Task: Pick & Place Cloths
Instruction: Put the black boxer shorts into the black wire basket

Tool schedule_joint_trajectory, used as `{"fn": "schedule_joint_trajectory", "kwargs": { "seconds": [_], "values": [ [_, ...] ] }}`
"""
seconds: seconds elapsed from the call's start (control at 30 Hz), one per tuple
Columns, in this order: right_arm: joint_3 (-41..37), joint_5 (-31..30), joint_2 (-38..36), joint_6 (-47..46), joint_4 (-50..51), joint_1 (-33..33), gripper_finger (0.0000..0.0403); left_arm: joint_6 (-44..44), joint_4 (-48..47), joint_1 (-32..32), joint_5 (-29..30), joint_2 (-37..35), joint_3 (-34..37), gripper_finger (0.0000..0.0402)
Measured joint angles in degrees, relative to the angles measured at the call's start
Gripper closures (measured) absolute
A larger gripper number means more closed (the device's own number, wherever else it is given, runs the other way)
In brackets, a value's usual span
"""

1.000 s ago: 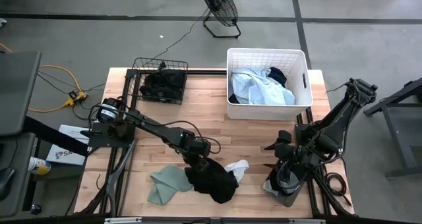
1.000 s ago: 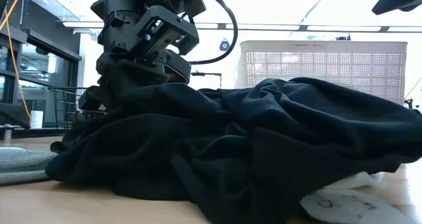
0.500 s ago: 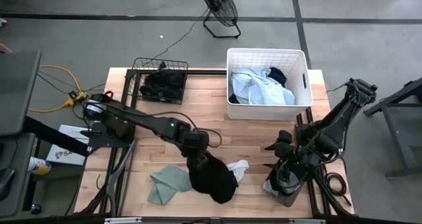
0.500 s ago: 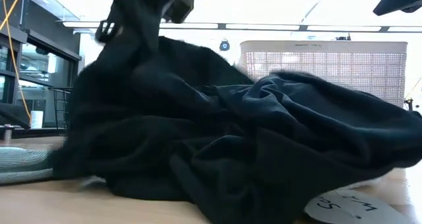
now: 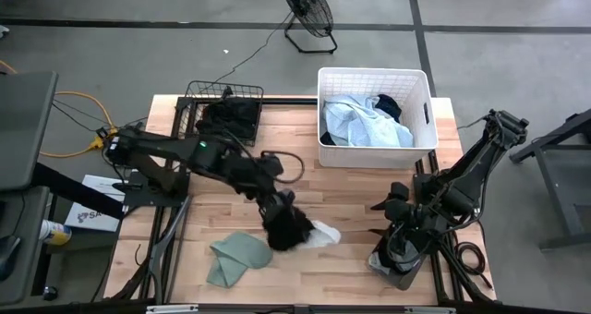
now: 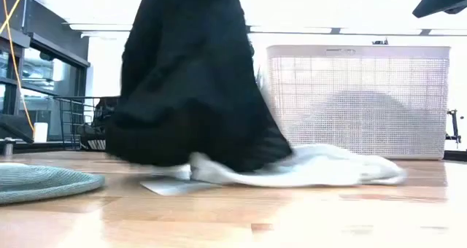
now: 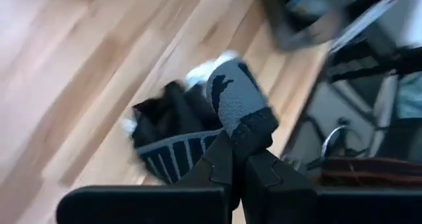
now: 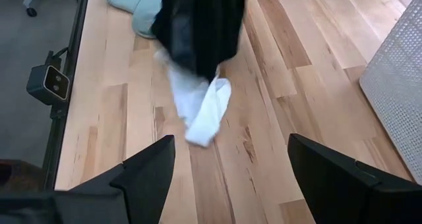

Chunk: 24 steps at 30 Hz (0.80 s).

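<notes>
Black cloth (image 5: 288, 229), bunched, hangs lifted from the left end effector (image 5: 280, 210), which is clenched on its top; in the low view its lower hem (image 6: 197, 142) hangs at the wooden tabletop (image 5: 360, 189), near mid-front. White cloth (image 5: 320, 235), flat on the tabletop, touching and partly under the black one on its right side. Sage green cloth (image 5: 233, 256), crumpled, on the tabletop just left of the black one, near the front edge. White plastic basket (image 5: 427, 111), rear right of the tabletop, holding pale blue cloth (image 5: 360, 120) and a dark piece (image 5: 389, 104) at its back. Black wire basket (image 5: 193, 111), rear left, holding dark cloths (image 5: 228, 120). Right end effector (image 8: 227, 168), released, fingers spread wide and holding nothing, held still well above the tabletop at the front right corner, well apart from the cloths. Fan (image 5: 307, 9) on the floor behind the tabletop.
</notes>
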State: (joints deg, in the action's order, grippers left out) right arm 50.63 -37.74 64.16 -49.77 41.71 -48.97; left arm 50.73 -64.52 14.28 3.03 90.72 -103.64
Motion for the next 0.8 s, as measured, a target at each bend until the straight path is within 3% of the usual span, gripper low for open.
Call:
{"fn": "schedule_joint_trajectory", "kwargs": {
  "seconds": [0.27, 0.6, 0.8],
  "values": [
    [0.00, -1.34, 0.00, 0.08, 0.16, 0.02, 0.0117, -6.28, -5.96, 0.00, 7.82, -0.01, -14.84, 0.0401],
    [0.00, -1.37, 0.00, 0.08, 0.31, 0.02, 0.0117, -7.71, -19.02, -0.02, 31.73, 0.00, -29.74, 0.0402],
    [0.00, -3.95, 0.00, -0.01, 0.31, 0.02, 0.0117, -8.21, -22.14, -0.06, 46.54, -0.49, -31.12, 0.0402]
  ]
}}
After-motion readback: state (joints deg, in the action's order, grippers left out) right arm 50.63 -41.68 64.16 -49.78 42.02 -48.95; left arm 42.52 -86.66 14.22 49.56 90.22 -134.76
